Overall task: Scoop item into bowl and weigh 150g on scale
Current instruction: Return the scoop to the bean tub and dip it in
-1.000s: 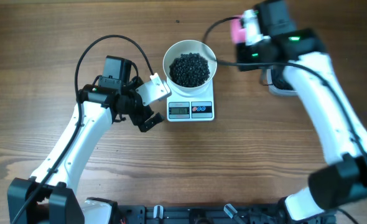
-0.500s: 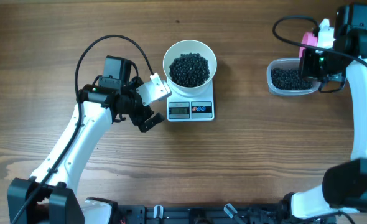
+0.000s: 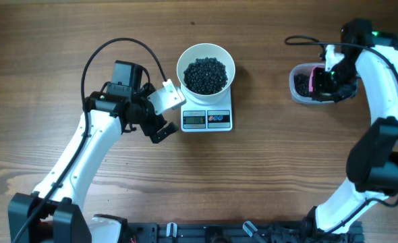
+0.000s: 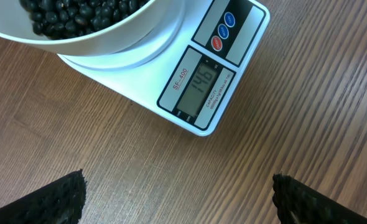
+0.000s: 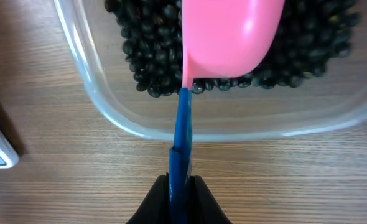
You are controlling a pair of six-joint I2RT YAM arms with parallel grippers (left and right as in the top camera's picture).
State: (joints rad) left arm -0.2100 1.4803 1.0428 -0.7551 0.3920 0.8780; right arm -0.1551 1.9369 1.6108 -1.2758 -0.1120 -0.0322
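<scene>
Beans (image 5: 152, 56) — small, glossy, black — lie just beyond the right end effector (image 5: 180, 200). Its jaws are pinched tight on the blue handle of a pink scoop (image 5: 230, 34), and the scoop's hollow hangs low over the heap inside a clear plastic tub (image 5: 96, 102). The tub sits at the right of the counter (image 3: 266, 175), well apart from the scale (image 4: 233, 46).

The left end effector (image 4: 171, 205) stands spread wide and holds nothing, its black fingertips (image 4: 53, 199) at the bottom corners of the wrist view. It hovers just beside the scale's front left corner. The scale's display (image 4: 202, 82) reads 146. A white bowl (image 4: 127, 43) rests on the scale's platform, holding a dark mound of the same beans.

The counter is brown wood with the grain running left to right, and it fills every view edge to edge. A black rail (image 3: 206, 233) runs along its near side, between the two arm bases.

A second ago the right arm reached over the bowl's right rim, with the pink scoop up beside it. Half a second ago it had swung to the far right, the scoop just above the tub. Now the scoop is down in the tub over the beans. The left arm, the bowl and the scale lie exactly as they did.
</scene>
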